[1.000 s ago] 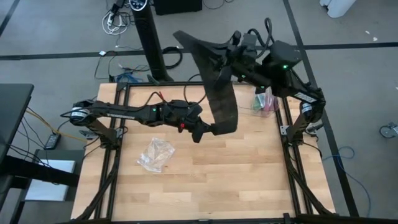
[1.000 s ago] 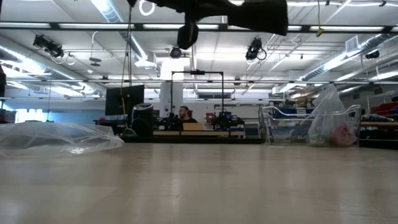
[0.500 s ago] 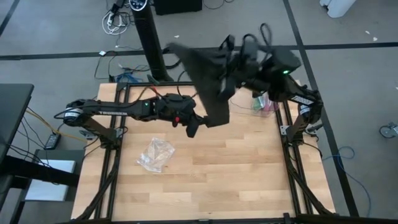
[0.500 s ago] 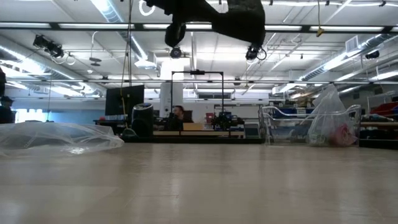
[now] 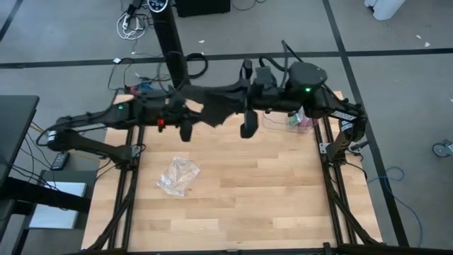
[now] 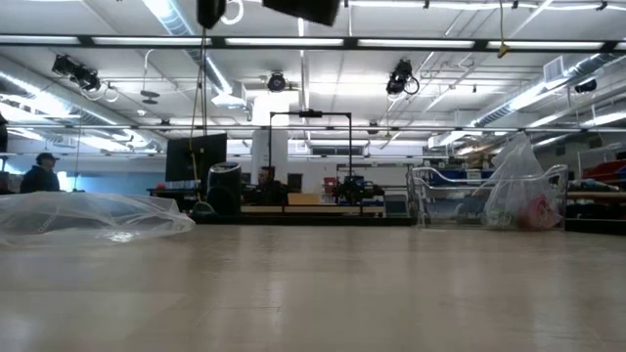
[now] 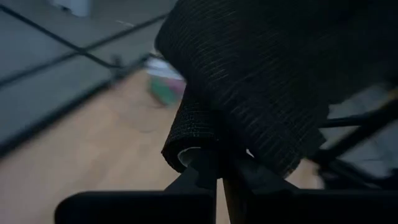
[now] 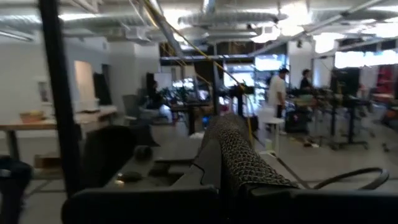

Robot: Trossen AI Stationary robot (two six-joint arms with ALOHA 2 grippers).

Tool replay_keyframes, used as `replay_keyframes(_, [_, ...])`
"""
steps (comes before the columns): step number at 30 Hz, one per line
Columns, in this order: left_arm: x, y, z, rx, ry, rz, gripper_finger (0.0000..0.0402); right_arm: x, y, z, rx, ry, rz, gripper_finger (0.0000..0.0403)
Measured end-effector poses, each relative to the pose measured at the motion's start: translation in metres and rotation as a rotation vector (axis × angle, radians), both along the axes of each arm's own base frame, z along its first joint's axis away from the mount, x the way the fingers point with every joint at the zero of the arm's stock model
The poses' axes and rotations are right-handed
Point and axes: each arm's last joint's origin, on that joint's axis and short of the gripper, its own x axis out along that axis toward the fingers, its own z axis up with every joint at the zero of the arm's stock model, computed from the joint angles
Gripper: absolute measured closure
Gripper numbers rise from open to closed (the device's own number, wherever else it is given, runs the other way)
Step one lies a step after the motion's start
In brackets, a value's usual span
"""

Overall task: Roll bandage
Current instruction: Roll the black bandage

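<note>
The bandage (image 5: 216, 103) is a dark charcoal strip stretched roughly level between my two grippers, high above the table's far part. My left gripper (image 5: 188, 115) is shut on its left end. My right gripper (image 5: 245, 106) is shut on the strip farther to the right. In the left wrist view the fabric (image 7: 261, 81) spreads out wide beyond the fingers. In the right wrist view a narrow ridge of it (image 8: 233, 146) runs away from the fingers. The low view shows only dark parts of a gripper and the bandage (image 6: 303, 8) at its top edge. My left gripper pinches the bandage's end between its two shut fingers (image 7: 205, 177), at a small rolled-over edge (image 7: 189, 146). The bandage is lifted clear of the table and fans out beyond the fingers. My right gripper holds the strip between its shut fingers, and a bunched ridge of fabric (image 8: 239, 168) comes out past them. The strip is clear of the table; the fingers' own bodies hide the exact place of contact.
A crumpled clear plastic bag (image 5: 177, 174) lies on the wooden table's left middle and also shows in the low view (image 6: 93, 215). A second clear bag with coloured contents (image 5: 301, 117) stands at the far right edge. People stand far off in the room (image 6: 39, 174).
My left gripper has gone up and toward the table's far left with the bandage's end. My right gripper has turned and shifted slightly left. The bandage, which hung steeply from far to near, now runs left to right between them. Both arms have moved almost out of the low view.
</note>
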Motion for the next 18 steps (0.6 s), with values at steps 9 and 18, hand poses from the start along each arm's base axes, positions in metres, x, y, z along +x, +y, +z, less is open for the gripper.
replay_keyframes(9, [-0.067, 0.007, 0.023, 0.115, -0.044, 0.192, 0.0389, 0.000, 0.013, -0.008, 0.055, 0.084, 0.100, 0.0403])
replay_keyframes(18, [-0.108, 0.009, 0.055, 0.244, -0.140, 0.300, 0.0389, 0.002, 0.012, -0.033, 0.072, 0.348, 0.090, 0.0403])
